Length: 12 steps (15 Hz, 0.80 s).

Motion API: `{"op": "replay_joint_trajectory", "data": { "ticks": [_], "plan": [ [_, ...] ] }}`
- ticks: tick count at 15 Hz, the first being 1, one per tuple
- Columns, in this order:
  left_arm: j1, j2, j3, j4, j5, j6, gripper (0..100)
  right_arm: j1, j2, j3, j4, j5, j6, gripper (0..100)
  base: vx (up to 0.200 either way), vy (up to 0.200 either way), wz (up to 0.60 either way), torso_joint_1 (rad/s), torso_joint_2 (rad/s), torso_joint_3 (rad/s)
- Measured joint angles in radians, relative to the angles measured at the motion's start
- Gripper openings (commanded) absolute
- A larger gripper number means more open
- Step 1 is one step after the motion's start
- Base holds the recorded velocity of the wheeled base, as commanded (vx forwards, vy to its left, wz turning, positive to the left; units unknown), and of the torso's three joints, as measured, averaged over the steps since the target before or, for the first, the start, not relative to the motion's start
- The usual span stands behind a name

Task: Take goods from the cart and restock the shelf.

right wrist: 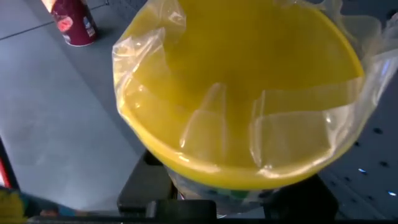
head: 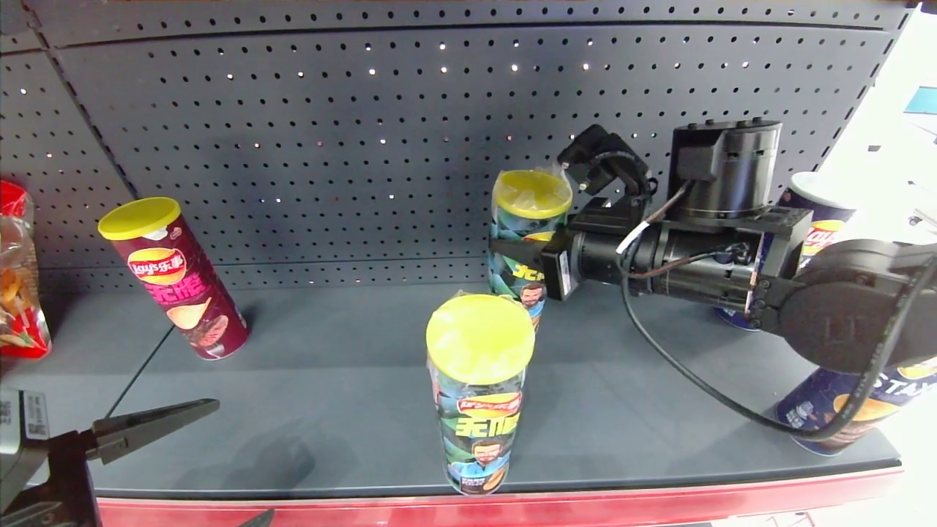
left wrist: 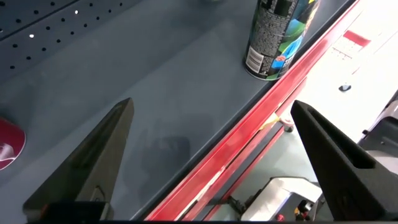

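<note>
The right gripper [head: 538, 267] is clamping its jaws on the middle of the upright chip can [head: 532, 196] near the back of the shelf [head: 329, 351], probably a light, crushable tube with slippery wrap, while the left gripper [left wrist: 211, 106] is hanging with jaws apart by the front edge.

The shelf [head: 329, 380] before me is a dark grey board with a red front lip [head: 512, 501] and a perforated back panel [head: 329, 146]. A red snack bag [head: 18, 293] sits at its far left. To the right of the bag, near the back panel, a maroon can [head: 176, 282] with a yellow lid stands on its base. In the middle, right at the front lip, stands a green can [head: 479, 395] with a yellow lid. Just behind it is a second green can [head: 527, 227]. Its base is hidden, so I cannot tell whether it rests on the board. At the right end are a rear blue can [head: 826, 219] by the back panel and a front blue can [head: 812, 402] near the corner.
</note>
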Motion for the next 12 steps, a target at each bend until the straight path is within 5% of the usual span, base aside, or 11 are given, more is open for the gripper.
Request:
{"op": "replay_joint_trajectory", "data": {
  "ticks": [12],
  "plan": [
    [0.0, 0.003, 0.0, 0.012, -0.001, -0.012, 100, 0.023, 0.063, -0.016, 0.0, -0.004, 0.047, 0, 0.0, 0.0, 0.0, 0.0, 0.0, 0.0]
  ]
}}
